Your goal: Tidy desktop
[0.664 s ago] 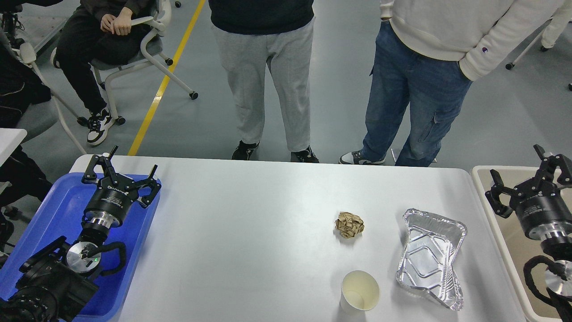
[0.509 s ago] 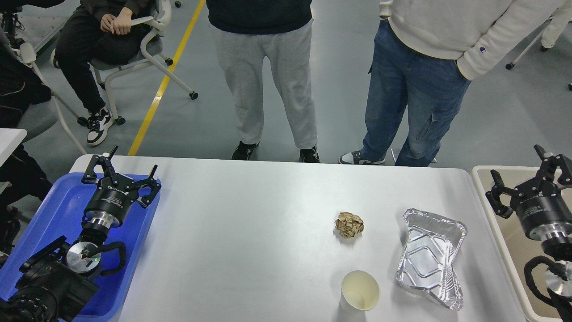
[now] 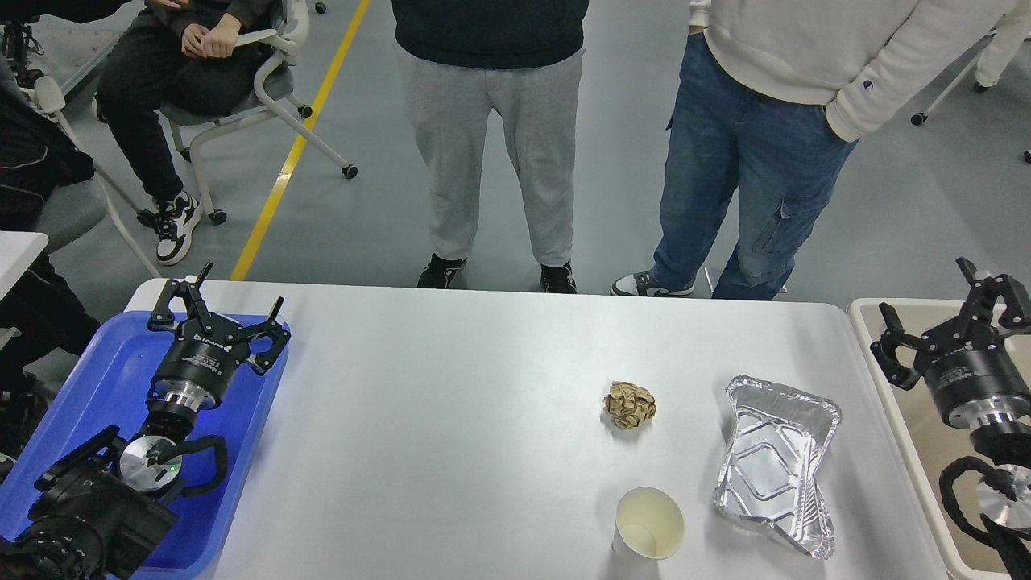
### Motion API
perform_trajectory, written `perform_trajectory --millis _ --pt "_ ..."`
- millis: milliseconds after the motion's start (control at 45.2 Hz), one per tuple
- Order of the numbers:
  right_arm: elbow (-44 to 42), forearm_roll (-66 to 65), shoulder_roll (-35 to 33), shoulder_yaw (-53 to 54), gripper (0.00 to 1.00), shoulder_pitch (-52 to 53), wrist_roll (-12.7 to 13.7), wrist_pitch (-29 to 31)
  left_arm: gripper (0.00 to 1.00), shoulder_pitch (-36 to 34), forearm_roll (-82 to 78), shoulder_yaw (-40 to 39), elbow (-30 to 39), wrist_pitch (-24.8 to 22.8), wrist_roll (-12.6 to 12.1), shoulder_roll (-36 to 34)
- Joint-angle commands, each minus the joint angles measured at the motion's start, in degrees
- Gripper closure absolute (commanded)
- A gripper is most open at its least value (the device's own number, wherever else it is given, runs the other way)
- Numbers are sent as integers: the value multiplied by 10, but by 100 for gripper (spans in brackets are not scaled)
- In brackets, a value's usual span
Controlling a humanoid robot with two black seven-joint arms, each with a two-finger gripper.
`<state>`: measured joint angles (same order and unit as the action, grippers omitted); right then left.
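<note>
The desktop (image 3: 451, 419) is filling the view's middle, carrying 3 things on its right half: a crumpled paper ball (image 3: 629, 404), a paper cup (image 3: 648, 524) and a foil tray (image 3: 775, 463). The left gripper (image 3: 217, 310) is hovering over the desktop's left edge and the right gripper (image 3: 942, 310) past its right edge, both with fingers spread and holding nothing.

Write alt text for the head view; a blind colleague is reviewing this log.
A white desktop holds a crumpled paper ball, an upright paper cup and a dented foil tray, all toward its right side. The left gripper hangs open over a blue tray, the right gripper open over a beige bin; people stand beyond.
</note>
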<state>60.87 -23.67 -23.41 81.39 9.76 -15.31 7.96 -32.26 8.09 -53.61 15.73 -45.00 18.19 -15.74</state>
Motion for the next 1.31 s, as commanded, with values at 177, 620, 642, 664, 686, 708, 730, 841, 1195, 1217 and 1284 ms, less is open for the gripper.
perform_trajectory --millis 177,620,642,664,686,708,730,841,1195,1217,1284 --pt "5 -7 -23 -11 0 7 -1 1 0 0 0 0 0 0 0 0" --pt "17 -6 -45 -15 0 -3 -1 0 0 0 0 0 0 0 0 0" --pt "16 -7 -45 -16 0 -4 -1 0 0 0 0 0 0 0 0 0" --pt "16 -7 -45 -16 0 -4 -1 0 0 0 1 0 0 0 0 0" --pt "15 -7 -45 -17 0 -4 -1 0 0 0 0 0 0 0 0 0" --pt "15 -7 -45 -17 0 -5 -1 0 0 0 1 0 0 0 0 0" --pt "16 -7 -45 -16 0 -6 -1 0 0 0 1 0 0 0 0 0" --pt "21 -7 -48 -13 0 -14 -1 -3 0 0 1 0 0 0 0 0" --pt "54 -5 -94 -3 0 -37 -1 0 0 -1 0 0 0 0 0 0" --pt "59 -5 -95 0 0 -37 -1 -1 0 -1 0 0 0 0 0 0" --pt "69 -5 -95 10 0 -37 -1 -5 0 -1 -1 0 0 0 0 0"
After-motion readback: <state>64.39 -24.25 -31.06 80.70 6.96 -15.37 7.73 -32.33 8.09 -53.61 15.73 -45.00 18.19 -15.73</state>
